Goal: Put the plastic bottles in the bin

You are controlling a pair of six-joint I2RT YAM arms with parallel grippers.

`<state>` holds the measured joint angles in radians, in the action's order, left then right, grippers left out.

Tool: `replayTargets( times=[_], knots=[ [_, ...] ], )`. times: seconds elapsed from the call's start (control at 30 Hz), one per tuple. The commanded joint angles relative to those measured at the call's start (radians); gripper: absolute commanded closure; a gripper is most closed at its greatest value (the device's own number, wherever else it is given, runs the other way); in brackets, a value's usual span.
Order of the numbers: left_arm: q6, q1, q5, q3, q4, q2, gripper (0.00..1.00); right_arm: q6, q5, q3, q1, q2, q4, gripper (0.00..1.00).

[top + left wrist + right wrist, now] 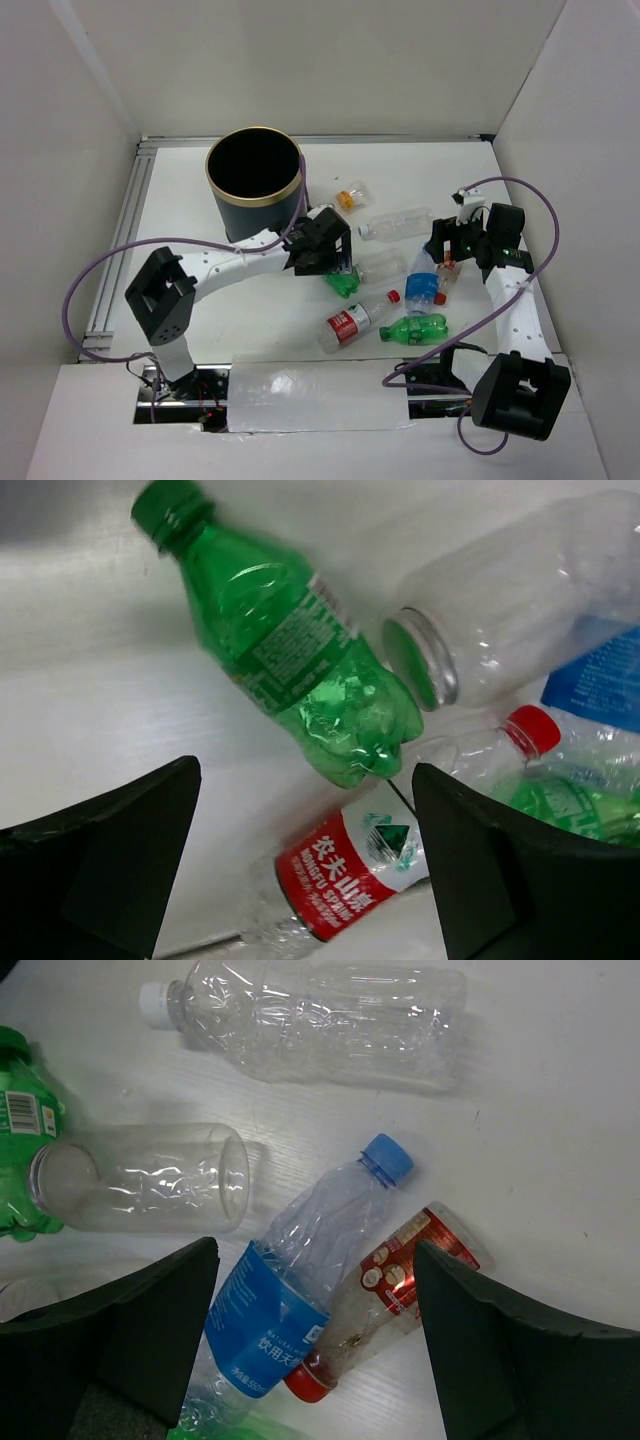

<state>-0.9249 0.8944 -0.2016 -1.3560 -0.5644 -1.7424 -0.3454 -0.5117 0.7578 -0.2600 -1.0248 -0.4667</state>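
Left gripper (305, 815): jaws spread wide, nothing held, hovering over the green bottle (290, 650). The bottle's lumpy base sits just at the fingertips, with the red-label bottle between the fingers. Right gripper (315, 1260): jaws also spread and empty, above the blue-label bottle (285, 1290).

Likely step: left arm grabs the green bottle. To do it well:
- shift toward the labelled belly
- turn the wrist so the closing line crosses the body squarely
- drop straight down, avoiding the red-label bottle (350, 865) just beside the base

Green bottle lies flat on the table (175, 215), long axis diagonal in the left wrist view, cap up-left, base lower-right. Blue-label bottle is also flat and diagonal, cap up-right in the right wrist view.

Bin (254, 180) stands upright at far left, near the left gripper. The visible bottles all lie outside it.
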Motion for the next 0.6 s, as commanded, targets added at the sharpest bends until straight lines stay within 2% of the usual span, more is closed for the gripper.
replayTargets(
  times=[0.0, 0.1, 0.2, 0.23, 0.27, 0.33, 0.37, 0.43, 0.5, 0.53, 0.57],
  knots=[
    [-0.29, -0.031, 0.106, -0.041, -0.092, -0.1, 0.0, 0.011, -0.031, 0.028, -0.007, 0.025, -0.006, 0.15],
    [-0.333, -0.013, 0.116, -0.127, -0.149, -0.195, 0.0, 0.002, -0.019, 0.028, -0.007, 0.025, -0.006, 0.15],
    [-0.379, 0.009, 0.048, -0.138, -0.149, -0.238, 0.0, 0.002, -0.01, 0.018, -0.007, 0.035, -0.006, 0.15],
    [-0.379, 0.009, 0.048, -0.138, -0.117, -0.284, 0.05, 0.002, -0.019, 0.018, -0.007, 0.035, -0.006, 0.15],
    [-0.388, 0.009, 0.048, -0.138, -0.117, -0.284, 0.14, 0.002, -0.03, 0.018, -0.007, 0.035, -0.006, 0.15],
    [-0.378, 0.009, 0.048, -0.163, -0.108, -0.296, 0.48, -0.023, -0.039, 0.009, -0.007, 0.035, -0.006, 0.16],
    [-0.359, 0.009, 0.035, -0.163, -0.107, -0.296, 0.82, -0.041, -0.072, 0.009, -0.007, 0.035, -0.006, 0.23],
    [-0.33, 0.038, -0.02, -0.163, -0.107, -0.241, 0.91, -0.126, -0.129, 0.02, -0.007, 0.035, -0.056, 0.39],
    [-0.249, 0.089, -0.068, -0.163, -0.107, -0.195, 0.94, -0.206, -0.24, 0.029, -0.007, 0.035, -0.101, 0.56],
    [-0.214, 0.109, -0.122, -0.163, -0.107, -0.171, 0.98, -0.248, -0.275, 0.029, -0.007, 0.026, -0.134, 0.56],
    [-0.119, 0.129, -0.142, -0.173, -0.089, -0.119, 0.98, -0.342, -0.353, 0.029, -0.007, 0.026, -0.151, 0.51]
  ],
)
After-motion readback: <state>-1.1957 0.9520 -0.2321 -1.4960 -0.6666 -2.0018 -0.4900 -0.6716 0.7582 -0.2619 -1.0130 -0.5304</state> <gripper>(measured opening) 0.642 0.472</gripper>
